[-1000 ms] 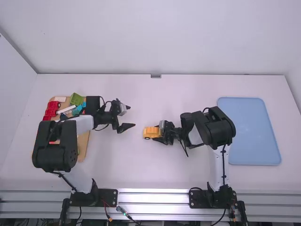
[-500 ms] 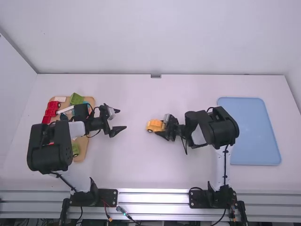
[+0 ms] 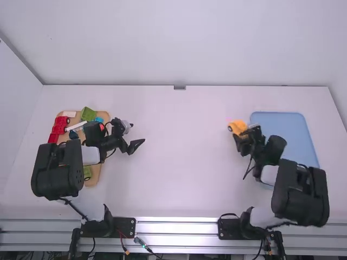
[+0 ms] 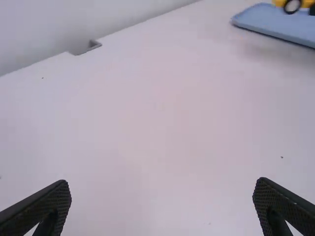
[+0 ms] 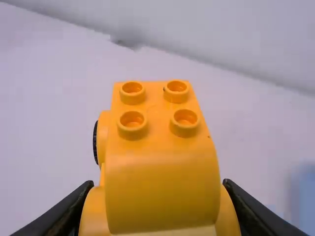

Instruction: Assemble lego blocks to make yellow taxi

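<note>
Yellow taxi: a yellow-orange plastic toy car with a rounded body, four top studs and dark wheels [image 5: 162, 191] is held just beside the tray's left edge, apparently raised so that the rim can be cleared.
Right gripper: the black two-finger right gripper [image 5: 158, 184] is closed to the car's width, its sides pinched so that the studs are left uncovered.
Left gripper: the matching left gripper [image 4: 162, 183] is spread wide, with nothing gripped, near the parts board; no support seems needed from it.
Pale blue rectangular tray [image 3: 295, 135]: probably intended as the drop-off place.
Tan board [image 3: 97, 167]: red and green toy pieces [image 3: 57, 130] are kept there, presumably as spares.
Next: level lowering is called for; a wheel could be caught on the rim.
</note>
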